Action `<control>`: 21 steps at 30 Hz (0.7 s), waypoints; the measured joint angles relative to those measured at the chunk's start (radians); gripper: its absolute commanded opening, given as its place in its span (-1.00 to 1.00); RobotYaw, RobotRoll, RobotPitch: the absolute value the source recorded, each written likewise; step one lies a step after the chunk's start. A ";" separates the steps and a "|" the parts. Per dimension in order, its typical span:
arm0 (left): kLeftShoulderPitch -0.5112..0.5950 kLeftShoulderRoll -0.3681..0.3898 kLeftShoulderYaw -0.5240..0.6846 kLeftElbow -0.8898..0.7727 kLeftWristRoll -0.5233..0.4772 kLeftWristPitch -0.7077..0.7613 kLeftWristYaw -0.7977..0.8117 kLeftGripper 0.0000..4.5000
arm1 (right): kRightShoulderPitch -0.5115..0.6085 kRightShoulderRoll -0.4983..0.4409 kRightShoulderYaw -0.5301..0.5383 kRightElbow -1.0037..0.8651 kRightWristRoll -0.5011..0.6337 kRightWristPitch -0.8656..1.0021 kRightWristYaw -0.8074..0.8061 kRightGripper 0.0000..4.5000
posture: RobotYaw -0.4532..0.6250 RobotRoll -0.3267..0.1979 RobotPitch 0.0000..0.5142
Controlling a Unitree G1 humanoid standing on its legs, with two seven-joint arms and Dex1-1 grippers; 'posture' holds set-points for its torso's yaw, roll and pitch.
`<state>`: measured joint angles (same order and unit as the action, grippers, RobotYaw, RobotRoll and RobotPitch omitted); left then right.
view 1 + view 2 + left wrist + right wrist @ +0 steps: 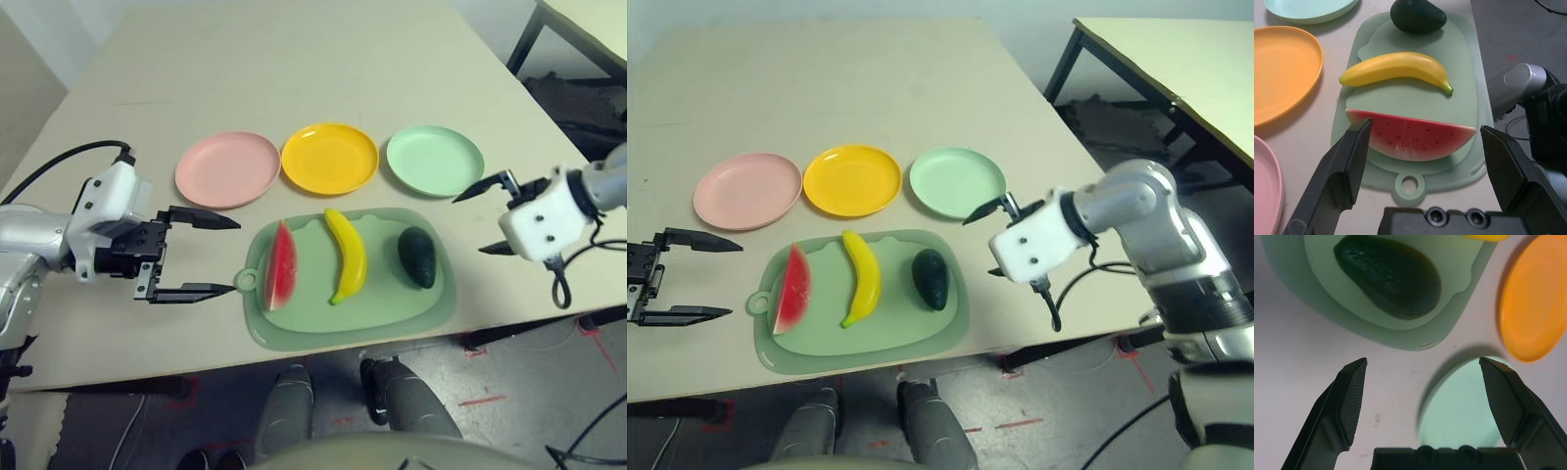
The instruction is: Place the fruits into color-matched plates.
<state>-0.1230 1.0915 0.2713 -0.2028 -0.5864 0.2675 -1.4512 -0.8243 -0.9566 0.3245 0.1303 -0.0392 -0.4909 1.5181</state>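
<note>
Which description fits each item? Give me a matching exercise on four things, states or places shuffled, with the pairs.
Column 1
1. Red watermelon wedge
2. Curved yellow banana
3. Dark green oval avocado
4. Round pink plastic plate

Column 2
A. On the flat pale-green mat, nearest the robot's right gripper
B. Off the mat, with nothing on it
C. On the mat, nearest the robot's left gripper, whose fingers are open
D. On the mat, between the two other fruits

Pairs: 1-C, 2-D, 3-A, 4-B

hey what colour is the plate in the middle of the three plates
The middle plate is yellow-orange, seen best in the left eye view.
</note>
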 measured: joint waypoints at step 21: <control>-0.055 0.010 -0.016 -0.030 0.003 0.033 -0.007 1.00 | -0.054 0.168 0.139 0.110 -0.091 -0.068 0.044 0.99 | -0.12 0.25 -0.45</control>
<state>-0.1781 1.1016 0.2549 -0.2326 -0.5831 0.3008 -1.4578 -0.8784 -0.7888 0.4632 0.2404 -0.1297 -0.5592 1.5624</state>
